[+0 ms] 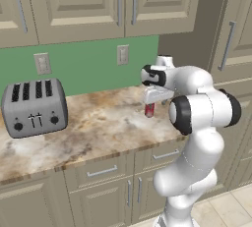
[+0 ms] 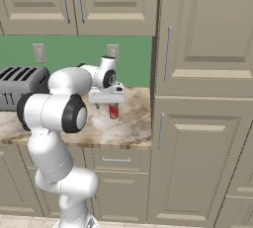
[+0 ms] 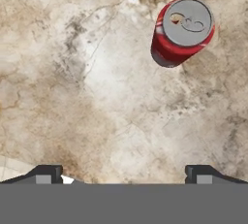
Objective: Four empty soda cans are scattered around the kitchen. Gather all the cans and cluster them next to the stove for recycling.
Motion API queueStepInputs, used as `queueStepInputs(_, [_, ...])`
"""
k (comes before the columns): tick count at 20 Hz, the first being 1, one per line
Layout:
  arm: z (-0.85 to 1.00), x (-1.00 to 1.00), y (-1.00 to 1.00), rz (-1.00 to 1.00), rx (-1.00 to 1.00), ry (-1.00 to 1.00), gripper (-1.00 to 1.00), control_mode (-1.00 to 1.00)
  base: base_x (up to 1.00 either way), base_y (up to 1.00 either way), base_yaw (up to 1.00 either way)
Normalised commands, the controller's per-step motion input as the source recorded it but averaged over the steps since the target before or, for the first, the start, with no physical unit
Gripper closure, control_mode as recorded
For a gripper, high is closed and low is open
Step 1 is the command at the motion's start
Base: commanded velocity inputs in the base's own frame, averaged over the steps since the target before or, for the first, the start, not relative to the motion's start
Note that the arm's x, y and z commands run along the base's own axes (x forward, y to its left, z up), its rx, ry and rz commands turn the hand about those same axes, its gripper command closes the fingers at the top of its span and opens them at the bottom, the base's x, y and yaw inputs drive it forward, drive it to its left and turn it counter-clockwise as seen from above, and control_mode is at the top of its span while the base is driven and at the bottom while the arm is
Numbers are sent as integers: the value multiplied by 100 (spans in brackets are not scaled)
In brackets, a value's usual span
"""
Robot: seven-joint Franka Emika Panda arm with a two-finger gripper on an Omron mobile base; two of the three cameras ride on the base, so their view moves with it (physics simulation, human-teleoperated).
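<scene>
One red soda can (image 1: 149, 109) (image 2: 114, 111) stands upright on the tan marbled counter (image 1: 98, 127), near the counter's right end. My gripper (image 1: 156, 103) (image 2: 106, 105) hangs just above the counter and points down, open, with nothing between its fingers. In the hand view the soda can (image 3: 182, 31) sits toward the upper right with its silver top facing the camera, off to one side of the gripper (image 3: 123, 174), whose fingertips (image 3: 46, 173) are spread wide. The stove is out of view.
A grey slotted toaster (image 1: 34, 107) (image 2: 20, 86) stands on the counter to the left. A tall beige cabinet (image 2: 197, 123) closes off the counter's right end just past the can. Upper cabinets (image 1: 83, 5) hang over the green wall.
</scene>
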Motion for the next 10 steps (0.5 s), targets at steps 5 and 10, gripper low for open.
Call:
queueStepInputs(5, [-7,19,-2,9,9,0,-100,-100,0,0,0])
queueStepInputs(10, [-12,10,5,7,1,-1,-100,-100,0,0,0])
